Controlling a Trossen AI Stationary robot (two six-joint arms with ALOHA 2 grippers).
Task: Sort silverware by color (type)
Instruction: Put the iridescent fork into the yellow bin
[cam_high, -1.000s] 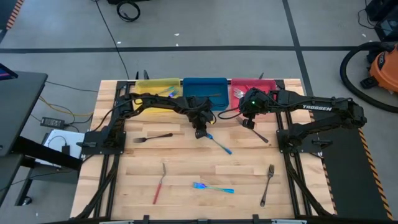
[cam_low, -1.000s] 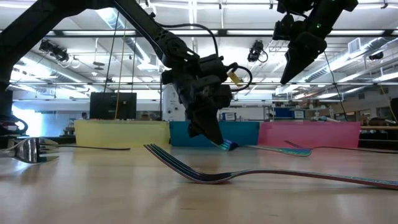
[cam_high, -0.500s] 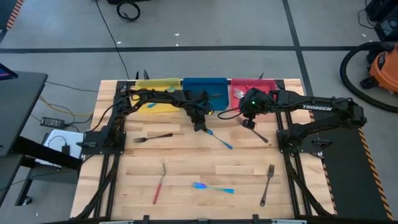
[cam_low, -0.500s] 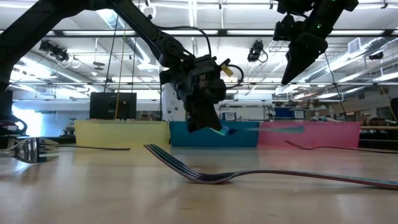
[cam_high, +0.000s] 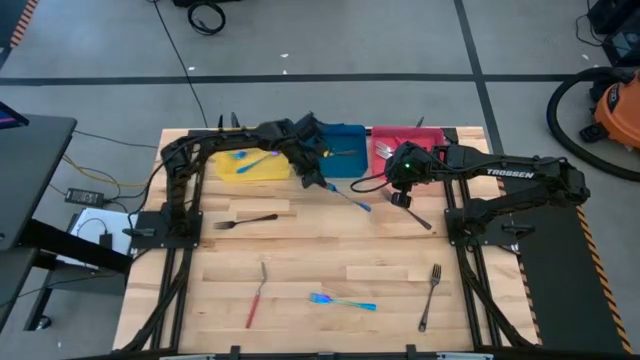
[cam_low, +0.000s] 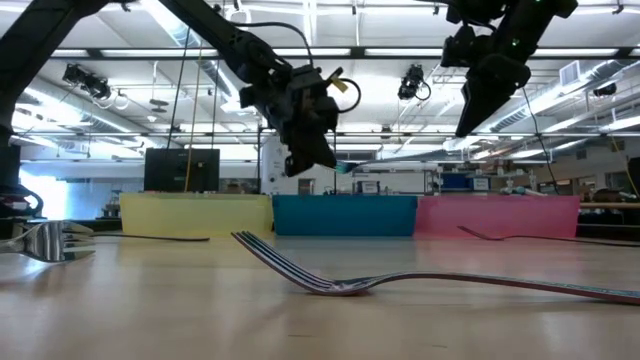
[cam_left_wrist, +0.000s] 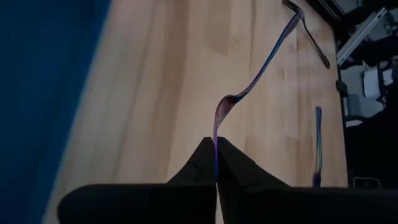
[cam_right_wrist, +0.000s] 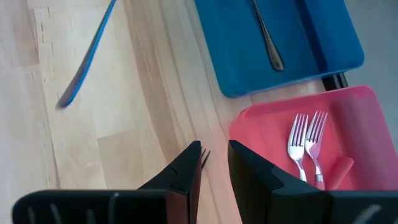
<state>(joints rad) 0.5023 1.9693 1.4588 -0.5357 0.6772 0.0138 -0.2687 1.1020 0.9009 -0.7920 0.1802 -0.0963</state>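
Note:
My left gripper (cam_high: 316, 180) is shut on a blue fork (cam_high: 348, 198), in the air just in front of the blue tray (cam_high: 340, 135). The fork also shows in the left wrist view (cam_left_wrist: 261, 68) and in the low view (cam_low: 342, 168). My right gripper (cam_high: 400, 196) is a little open and empty, high above the table (cam_low: 468, 120). It stands over a dark grey fork (cam_high: 420, 218), which lies flat on the wood with its tines showing between the fingers (cam_right_wrist: 205, 155). My left gripper pinches the fork's tined end (cam_left_wrist: 216, 146) between its two fingers, with the head edge-on to the camera. The fingers come from above, slanting down. The handle (cam_left_wrist: 273, 50) sticks out past the fingertips toward the table's right, and the whole fork is clear of the table.
A yellow tray (cam_high: 228, 168) at the far edge holds blue pieces, the blue tray holds a dark spoon (cam_right_wrist: 267, 43), and the red tray (cam_high: 425, 135) holds two forks (cam_right_wrist: 305, 143). On the wood lie a dark fork (cam_high: 245, 220), a red-handled fork (cam_high: 255, 295), a blue fork (cam_high: 340, 300) and another dark fork (cam_high: 430, 295).
My left gripper has risen and gone toward the table's far edge, up to the blue tray, staying shut on the blue fork. The fork has gone up with it, from close over the wood to well clear of the table.

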